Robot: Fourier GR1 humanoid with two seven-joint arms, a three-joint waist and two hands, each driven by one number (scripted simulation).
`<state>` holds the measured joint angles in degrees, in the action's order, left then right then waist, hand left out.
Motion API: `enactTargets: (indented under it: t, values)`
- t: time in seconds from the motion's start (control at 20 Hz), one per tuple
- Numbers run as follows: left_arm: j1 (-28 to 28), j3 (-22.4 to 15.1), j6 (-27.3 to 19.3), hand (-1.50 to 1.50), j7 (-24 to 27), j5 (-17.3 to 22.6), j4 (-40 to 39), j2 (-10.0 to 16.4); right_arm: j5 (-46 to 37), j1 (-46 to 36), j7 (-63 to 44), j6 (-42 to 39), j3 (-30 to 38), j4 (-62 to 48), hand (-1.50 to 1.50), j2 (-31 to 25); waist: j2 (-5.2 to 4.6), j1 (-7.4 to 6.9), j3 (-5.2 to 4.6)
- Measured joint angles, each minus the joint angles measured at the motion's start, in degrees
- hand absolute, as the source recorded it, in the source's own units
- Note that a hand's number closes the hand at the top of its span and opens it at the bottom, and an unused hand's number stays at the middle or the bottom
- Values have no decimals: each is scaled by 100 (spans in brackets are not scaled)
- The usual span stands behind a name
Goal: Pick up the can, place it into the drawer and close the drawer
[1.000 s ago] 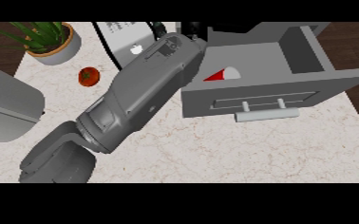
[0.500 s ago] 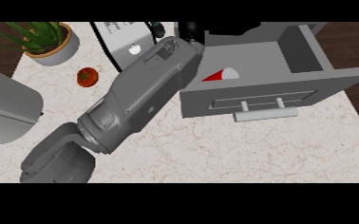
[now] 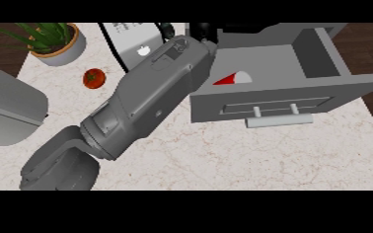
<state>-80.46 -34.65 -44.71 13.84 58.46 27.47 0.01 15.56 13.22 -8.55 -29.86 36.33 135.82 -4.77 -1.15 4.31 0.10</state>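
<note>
The grey drawer [image 3: 342, 86] stands pulled out at the right, its handle [image 3: 279, 120] facing the counter's front. Inside, at its left side, lies the red and white can [image 3: 235, 78], partly hidden behind the drawer's front panel. My forearm runs from the lower left up to the drawer's far left corner. Only a bit of my black left hand [image 3: 206, 30] shows there, at the picture's top edge, past the can and not around it. Its fingers are hidden. My right hand is nowhere in view.
A potted plant [image 3: 56, 43] stands at the back left, with a small red tomato [image 3: 94, 77] in front of it. A white device with a logo [image 3: 137, 43] lies beside my forearm. A grey rounded object [image 3: 18, 109] sits at the left edge.
My left forearm and hand have crept slightly right and toward the back. The can has stayed in the drawer, and the drawer has not moved.
</note>
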Motion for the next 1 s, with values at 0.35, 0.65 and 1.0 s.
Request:
enactTargets:
  t: [0.35,0.65,1.0]
  values:
    - [-128,-16,-111,-150,259,107,47,0,-1580,-505,377,7,-655,153,-150,-15,13,-170,-3]
    - [-143,49,-85,-150,246,214,61,0,-3251,-1162,488,265,-1615,-154,-150,-38,26,-321,-8]
    - [-137,102,-108,-150,36,130,147,64,-5115,-1878,785,996,-2704,-1112,-150,36,69,-448,-9]
